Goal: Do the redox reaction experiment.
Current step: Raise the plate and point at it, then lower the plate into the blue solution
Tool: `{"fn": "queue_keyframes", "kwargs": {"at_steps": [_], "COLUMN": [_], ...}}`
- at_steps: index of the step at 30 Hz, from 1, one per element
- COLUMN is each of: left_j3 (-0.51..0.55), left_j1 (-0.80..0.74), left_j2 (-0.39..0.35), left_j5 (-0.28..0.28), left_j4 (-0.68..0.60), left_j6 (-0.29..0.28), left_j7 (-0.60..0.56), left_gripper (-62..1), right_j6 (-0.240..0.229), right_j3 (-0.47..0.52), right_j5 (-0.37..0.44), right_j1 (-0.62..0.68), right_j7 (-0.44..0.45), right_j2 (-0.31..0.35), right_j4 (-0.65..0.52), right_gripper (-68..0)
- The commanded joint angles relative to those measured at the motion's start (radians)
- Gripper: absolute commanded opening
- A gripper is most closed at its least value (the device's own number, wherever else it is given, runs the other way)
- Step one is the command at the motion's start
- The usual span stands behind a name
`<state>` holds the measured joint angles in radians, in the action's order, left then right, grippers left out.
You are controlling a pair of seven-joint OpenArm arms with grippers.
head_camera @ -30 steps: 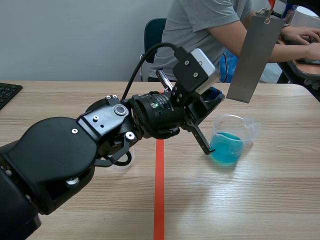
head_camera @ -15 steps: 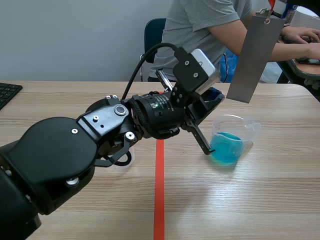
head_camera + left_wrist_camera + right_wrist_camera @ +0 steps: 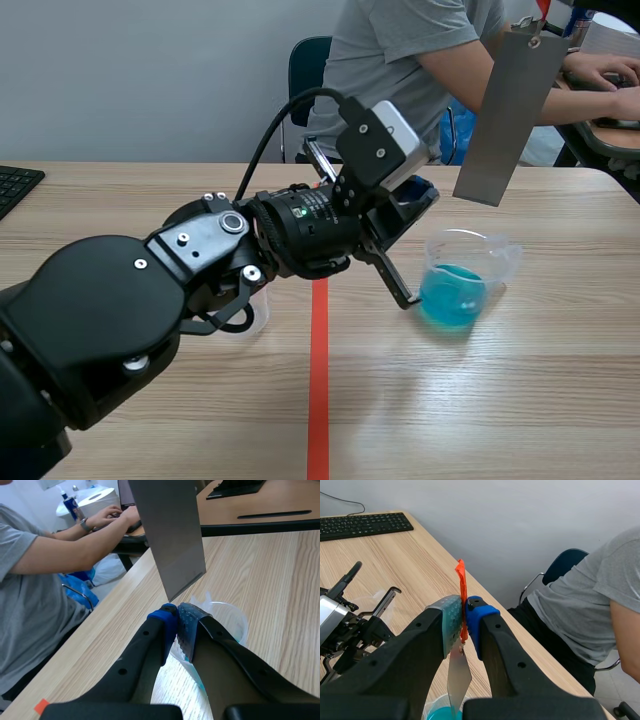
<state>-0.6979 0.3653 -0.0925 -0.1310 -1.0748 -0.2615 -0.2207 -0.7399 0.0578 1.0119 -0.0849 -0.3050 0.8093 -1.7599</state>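
A clear beaker (image 3: 468, 285) with blue liquid stands right of the red tape line. A grey metal plate (image 3: 508, 115) hangs tilted above and behind it, clear of the liquid. My right gripper (image 3: 464, 605) is shut on an orange strap (image 3: 461, 582) from which the plate (image 3: 459, 677) dangles over the beaker (image 3: 440, 712). It is out of the scene view. My left gripper (image 3: 178, 616) is shut with nothing between its fingers. It hovers well above and left of the beaker, beside the plate's (image 3: 170, 530) lower edge. In the scene view the left gripper (image 3: 428, 192) sits left of the beaker.
A small clear cup (image 3: 250, 312) stands under my left arm near the tape line. A keyboard (image 3: 15, 185) lies at the far left edge. A person in a grey shirt (image 3: 420, 60) sits across the table by a chair (image 3: 305, 70), hands on another desk.
My left arm has drawn back slightly to the left, away from the beaker. The beaker and the hanging plate have stayed where they were.
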Motion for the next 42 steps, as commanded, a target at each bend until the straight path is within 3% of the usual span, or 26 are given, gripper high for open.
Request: {"fn": "queue_keyframes", "kwargs": {"at_steps": [1, 10, 24, 42], "left_j3": [0.003, 0.005, 0.132, 0.460], "left_j1": [0.001, -0.068, -0.276, -0.717], "left_j2": [-0.007, -0.080, -0.264, -0.476], "left_j5": [0.007, 0.007, 0.007, 0.023], "left_j4": [-0.019, -0.087, -0.402, -0.656], "left_j6": [0.005, 0.012, 0.012, 0.012], "left_j7": [-0.019, -0.051, -0.048, -0.078], "left_gripper": [-59.1, -59.1, -59.1, -59.1], "right_j6": [-0.006, -0.006, -0.006, -0.006], "right_j3": [0.022, 0.022, 0.022, 0.021], "right_j5": [0.014, 0.014, 0.014, 0.014], "right_j1": [-0.014, -0.014, -0.014, -0.009], "right_j7": [0.011, 0.011, 0.006, -0.001], "right_j2": [0.016, 0.016, 0.016, 0.011], "right_j4": [-0.008, -0.008, -0.008, -0.007], "right_gripper": [-66.9, -66.9, -66.9, -66.9]}}
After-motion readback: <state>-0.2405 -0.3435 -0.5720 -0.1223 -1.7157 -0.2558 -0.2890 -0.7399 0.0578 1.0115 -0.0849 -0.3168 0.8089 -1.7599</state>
